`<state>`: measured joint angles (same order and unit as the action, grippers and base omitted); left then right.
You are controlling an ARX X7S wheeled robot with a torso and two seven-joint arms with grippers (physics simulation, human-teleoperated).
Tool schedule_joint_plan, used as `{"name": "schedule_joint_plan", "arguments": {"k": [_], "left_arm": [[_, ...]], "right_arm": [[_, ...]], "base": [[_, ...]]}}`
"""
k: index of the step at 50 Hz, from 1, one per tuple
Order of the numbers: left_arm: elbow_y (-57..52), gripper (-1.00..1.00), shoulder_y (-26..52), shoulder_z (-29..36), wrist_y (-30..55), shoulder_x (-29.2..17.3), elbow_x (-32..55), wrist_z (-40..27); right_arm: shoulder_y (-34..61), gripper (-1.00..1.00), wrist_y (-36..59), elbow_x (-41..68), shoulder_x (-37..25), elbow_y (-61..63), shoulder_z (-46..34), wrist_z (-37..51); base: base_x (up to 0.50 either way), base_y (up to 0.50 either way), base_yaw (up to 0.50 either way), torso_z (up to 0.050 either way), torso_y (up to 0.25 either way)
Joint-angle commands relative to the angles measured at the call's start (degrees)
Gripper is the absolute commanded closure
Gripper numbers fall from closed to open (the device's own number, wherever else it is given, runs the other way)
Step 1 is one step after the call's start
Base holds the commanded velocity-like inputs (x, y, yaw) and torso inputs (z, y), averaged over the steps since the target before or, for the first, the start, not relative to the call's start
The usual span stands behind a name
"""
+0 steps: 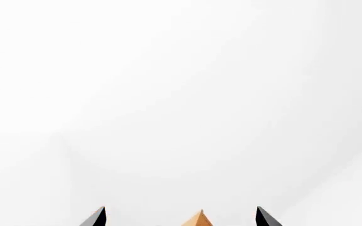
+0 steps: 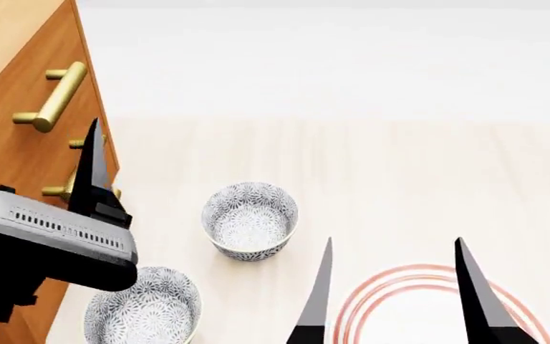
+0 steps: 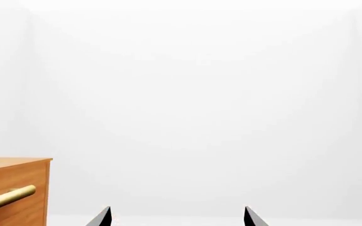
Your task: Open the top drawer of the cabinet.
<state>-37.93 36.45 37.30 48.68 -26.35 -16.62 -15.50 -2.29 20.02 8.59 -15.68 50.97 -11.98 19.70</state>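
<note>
The orange-brown cabinet fills the head view's left edge. Its top drawer carries a brass bar handle, and the front looks flush with the cabinet. My left gripper is open. One dark finger rises in front of the lower handles, just below the top handle and apart from it. A wooden corner of the cabinet shows between its fingertips. My right gripper stands open and empty, far to the right of the cabinet. In the right wrist view the cabinet and a brass handle sit off to one side of the right gripper.
Two patterned bowls stand on the pale wooden surface, one in the middle and one close to the left arm. A white plate with red rings lies under the right gripper. Lower brass handles sit behind the left finger.
</note>
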Motion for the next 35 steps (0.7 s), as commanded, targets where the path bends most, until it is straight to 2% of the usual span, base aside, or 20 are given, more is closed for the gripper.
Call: {"name": "schedule_joint_plan", "arguments": {"k": [1, 14, 23, 28, 35], "left_arm": [[6.5, -1.0, 4.4, 7.4, 2.1, -1.0, -5.0, 1.5], [13.0, -1.0, 10.8, 15.1, 5.3, -1.8, -10.1, 5.6], [18.3, -1.0, 13.3, 17.9, 9.6, -0.4, -11.9, 7.6], [20.8, -1.0, 14.4, 18.8, 8.5, 0.0, -12.1, 7.6], [24.7, -1.0, 16.5, 20.4, 11.8, 0.9, -11.8, 11.3]], "right_arm": [[0.0, -1.0, -0.6, 0.4, -0.5, -0.2, -0.2, 0.5], [0.3, -1.0, -0.6, 0.7, -1.0, -0.4, -0.8, 1.0], [0.2, -1.0, -0.9, 1.0, -1.3, -0.6, -0.8, 1.4], [0.2, -1.0, -1.2, 1.1, -1.5, -0.7, -0.9, 1.5], [0.3, -1.0, -0.9, 1.5, -1.8, -0.3, -0.8, 1.8]], "base": [[0.0, 0.0, 0.0, 0.0, 0.0], [0.0, 0.0, 0.0, 0.0, 0.0], [0.0, 0.0, 0.0, 0.0, 0.0], [0.0, 0.0, 0.0, 0.0, 0.0], [0.0, 0.0, 0.0, 0.0, 0.0]]}}
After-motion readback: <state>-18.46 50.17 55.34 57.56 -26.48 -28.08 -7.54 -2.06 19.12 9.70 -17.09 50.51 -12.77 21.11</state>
